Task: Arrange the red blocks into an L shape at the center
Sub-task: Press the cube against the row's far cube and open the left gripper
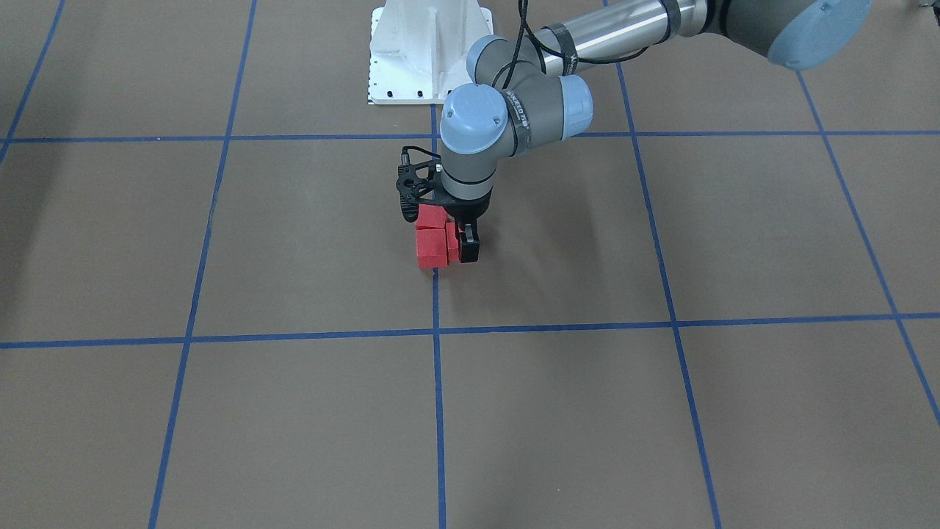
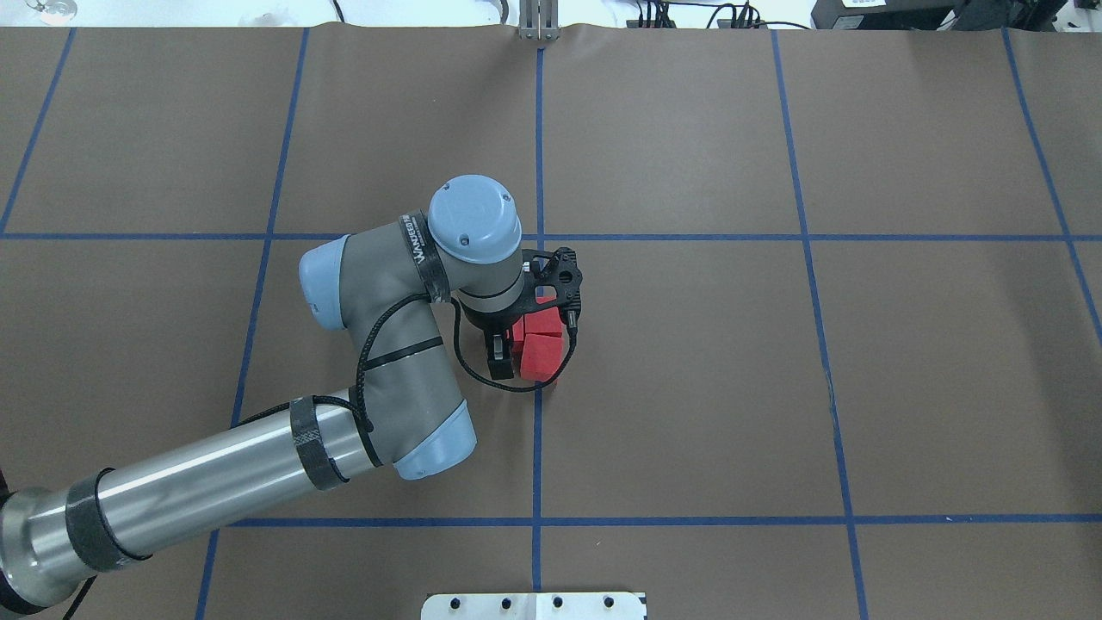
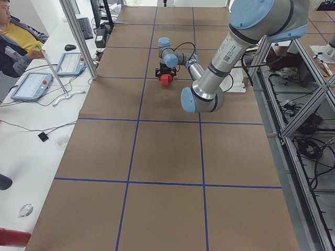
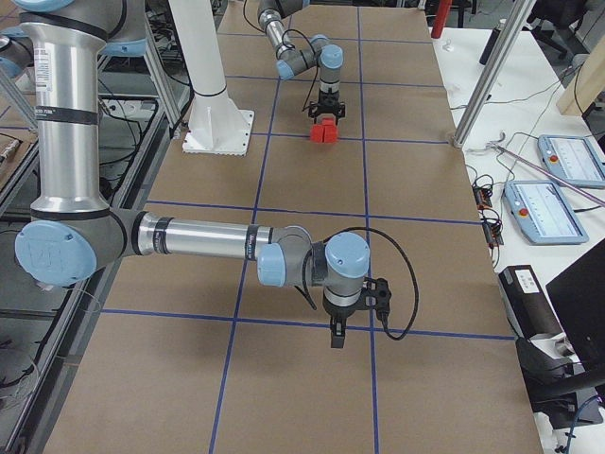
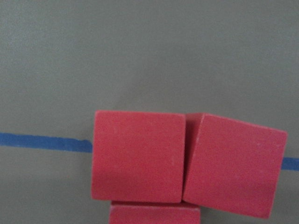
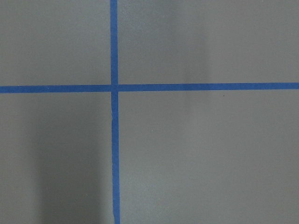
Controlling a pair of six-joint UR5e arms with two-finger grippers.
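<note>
The three red blocks (image 2: 541, 344) lie together at the center (image 2: 637, 370) of the table (image 1: 734, 441), on the blue tape line (image 2: 537, 448) that runs away from the robot. In the left wrist view two of them sit side by side across this line. One is square to the line and the other is a little turned, so they meet at one end of the joint and a thin wedge opens at the other end. The third block shows only as a strip at the lower edge of that view, touching the square one. The left claw (image 1: 465, 248) stands upright at this third block, low at the table. We see a black finger (image 2: 498, 355), just beside the red. We cannot tell if the claw grips the block or is free of it. The right claw (image 4: 336, 333) hangs above a crossing of tape lines, well apart from the blocks. It shows only in the side view, empty, and we cannot tell if it is open or closed.
</note>
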